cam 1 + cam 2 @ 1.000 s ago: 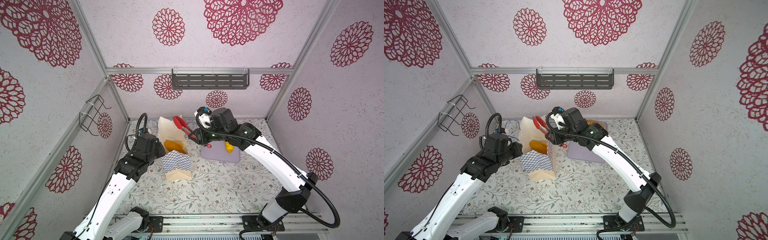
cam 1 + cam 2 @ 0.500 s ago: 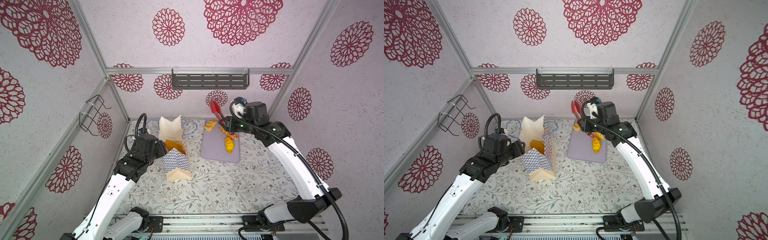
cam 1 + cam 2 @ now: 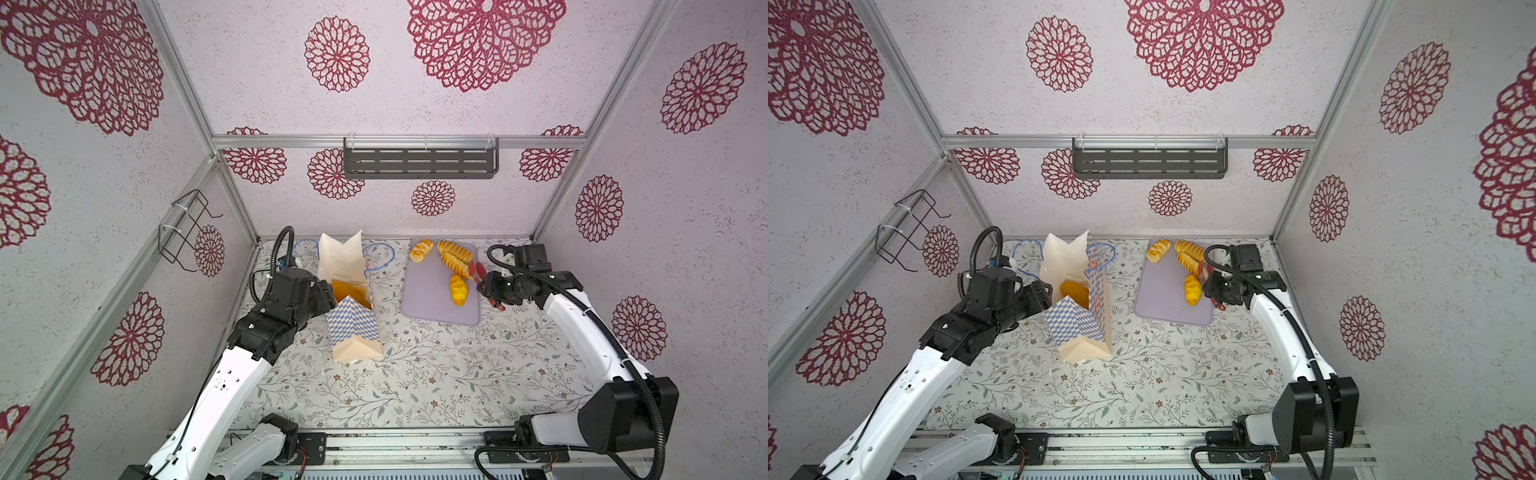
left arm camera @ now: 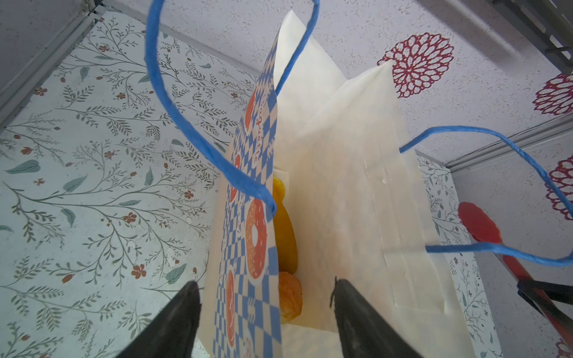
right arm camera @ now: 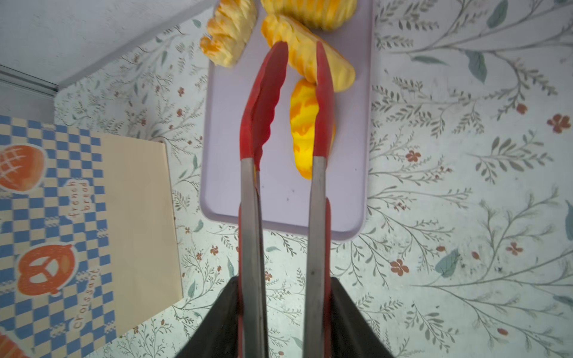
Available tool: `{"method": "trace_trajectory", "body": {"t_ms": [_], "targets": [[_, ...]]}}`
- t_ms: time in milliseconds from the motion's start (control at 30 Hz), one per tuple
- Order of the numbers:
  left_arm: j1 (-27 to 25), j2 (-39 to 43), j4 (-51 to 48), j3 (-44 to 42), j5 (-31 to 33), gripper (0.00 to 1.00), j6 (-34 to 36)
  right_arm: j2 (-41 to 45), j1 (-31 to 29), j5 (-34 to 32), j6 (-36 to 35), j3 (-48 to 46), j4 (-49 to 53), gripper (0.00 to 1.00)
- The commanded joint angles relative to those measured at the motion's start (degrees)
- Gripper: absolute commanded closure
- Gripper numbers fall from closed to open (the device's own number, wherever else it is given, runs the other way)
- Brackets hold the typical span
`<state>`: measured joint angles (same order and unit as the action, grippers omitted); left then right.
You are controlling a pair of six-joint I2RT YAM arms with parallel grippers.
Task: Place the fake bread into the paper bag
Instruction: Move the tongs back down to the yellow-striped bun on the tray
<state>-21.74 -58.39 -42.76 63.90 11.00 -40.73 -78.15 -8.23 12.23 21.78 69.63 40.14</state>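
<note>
Left pincer (image 4: 263, 282) is standing spread astride a wall of the bag (image 4: 341, 186). Right pincer (image 5: 283, 279) is pinching tongs (image 5: 263, 102), tips parted over bread (image 5: 302, 130) near the bag.

The only lettering that can be read is on the paper bag (image 3: 353, 332), left of centre in both top views, where it is too small to make out. In the right wrist view its checkered band carries the orange words "french bread" beside a printed round loaf and "Croissant" beside a printed pretzel. In the left wrist view the band shows orange letters ending in "guette", the first letters unclear, near a printed doughnut.
</note>
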Motion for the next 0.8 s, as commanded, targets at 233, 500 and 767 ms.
{"method": "trace_trajectory", "body": {"t_ms": [233, 500, 767], "targets": [[0.4, -0.4, 1.4, 0.6, -0.3, 0.26, 0.1, -2.1, 0.2, 1.3, -3.6, -2.2, -2.8, 0.51], [0.4, -0.5, 1.8, 0.2, -0.3, 0.25, 0.1, -4.9, -0.1, 1.4, -4.3, -2.5, -2.9, 0.42], [0.4, -0.7, 1.9, 0.1, -0.3, 0.25, 0.1, -8.2, -1.7, -0.7, -5.3, -1.7, -2.6, 0.38]]}}
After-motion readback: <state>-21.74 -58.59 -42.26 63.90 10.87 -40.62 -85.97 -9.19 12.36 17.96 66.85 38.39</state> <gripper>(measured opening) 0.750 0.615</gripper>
